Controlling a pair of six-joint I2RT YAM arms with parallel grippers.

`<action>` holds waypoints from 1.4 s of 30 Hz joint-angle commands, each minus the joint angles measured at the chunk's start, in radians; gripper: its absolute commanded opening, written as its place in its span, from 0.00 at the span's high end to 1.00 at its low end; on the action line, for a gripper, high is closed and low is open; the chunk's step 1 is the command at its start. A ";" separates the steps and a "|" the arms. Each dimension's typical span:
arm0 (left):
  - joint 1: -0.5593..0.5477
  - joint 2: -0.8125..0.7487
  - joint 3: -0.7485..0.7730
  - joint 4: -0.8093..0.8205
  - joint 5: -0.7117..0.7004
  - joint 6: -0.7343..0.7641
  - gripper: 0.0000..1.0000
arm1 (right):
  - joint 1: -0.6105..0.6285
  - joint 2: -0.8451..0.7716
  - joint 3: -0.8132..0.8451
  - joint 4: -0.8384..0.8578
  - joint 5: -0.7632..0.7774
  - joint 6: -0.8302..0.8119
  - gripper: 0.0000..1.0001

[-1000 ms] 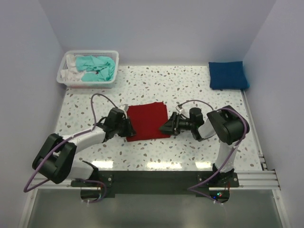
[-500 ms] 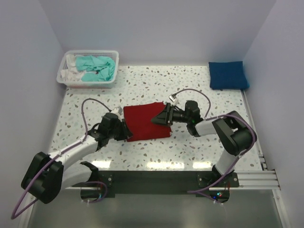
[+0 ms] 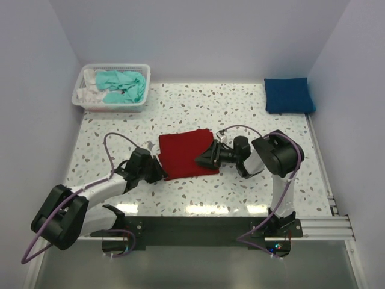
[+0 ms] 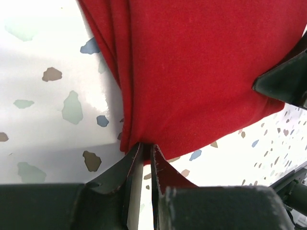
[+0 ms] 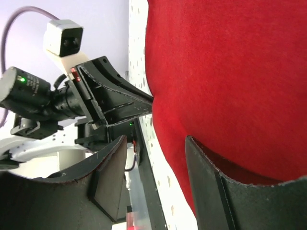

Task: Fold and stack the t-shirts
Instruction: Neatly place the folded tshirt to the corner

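**Left claw** [image 4: 145,146]
- The fingers [image 4: 120,167] are pressed almost together and pinch the near left corner of the red t-shirt [image 4: 201,72]. A thin slit shows between them lower down.
- Ahead of the tips the cloth runs away flat, with a doubled fold along its left side.
- Bare speckled tabletop [image 4: 43,120] lies to the claw's left and again just right of the tips.

**Right claw** [image 5: 156,141]
- The fingers [image 5: 108,177] are spread wide, with the shirt's near edge showing in the gap.
- I cannot tell whether either pad presses the cloth.
- Straight ahead, across the shirt, the left claw points back at it, with its wrist camera [image 5: 62,40] above.

**Edges and room (top view)**
- Both claws sit low on opposite sides of the shirt, which lies as a folded rectangle mid-tabletop.
- There is open tabletop on every side of the shirt, widest beyond the claws toward the back.
- Walls [image 3: 36,90] close off the left, back and right.

**Containers**
- Well beyond the left claw, in the back left corner, stands a white mesh basket [image 3: 111,105].
- It holds a crumpled teal t-shirt [image 3: 123,84] and some white cloth [image 3: 90,93] at its left end.
- Well beyond the right claw, in the back right corner, a folded blue t-shirt [image 3: 289,95] lies alone by the tabletop's edge.

**View differences**
- Only the left wrist view shows the pinch; from above the claw body hides it.
- Only the top view shows the basket and the blue shirt.
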 commanded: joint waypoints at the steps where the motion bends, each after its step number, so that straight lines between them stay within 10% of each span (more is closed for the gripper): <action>1: 0.008 -0.026 -0.029 -0.150 -0.073 0.007 0.83 | -0.040 -0.005 -0.055 0.095 -0.003 0.028 0.44; 9: 0.009 -0.037 0.001 -0.171 -0.082 0.032 0.83 | -0.076 -0.177 -0.015 -0.218 0.006 -0.144 0.42; 20: -0.002 -0.063 0.150 -0.298 -0.185 0.111 0.70 | -0.141 -0.073 -0.058 -0.066 -0.043 -0.116 0.43; 23: -0.049 -0.066 0.239 -0.344 -0.274 0.183 0.58 | -0.156 -0.232 -0.010 -0.266 -0.035 -0.237 0.43; 27: -0.164 -0.025 0.383 -0.357 -0.400 0.294 0.40 | -0.168 -0.431 0.164 -1.095 0.165 -0.648 0.39; 30: -0.262 0.069 0.489 -0.355 -0.455 0.363 0.30 | -0.208 -0.533 0.244 -1.361 0.371 -0.737 0.37; 34: -0.420 0.242 0.618 -0.329 -0.486 0.485 0.22 | -0.268 -0.658 0.301 -1.589 0.687 -0.742 0.26; 42: -0.652 0.509 0.871 -0.328 -0.524 0.711 0.22 | -0.397 -0.813 0.275 -1.782 0.833 -0.728 0.01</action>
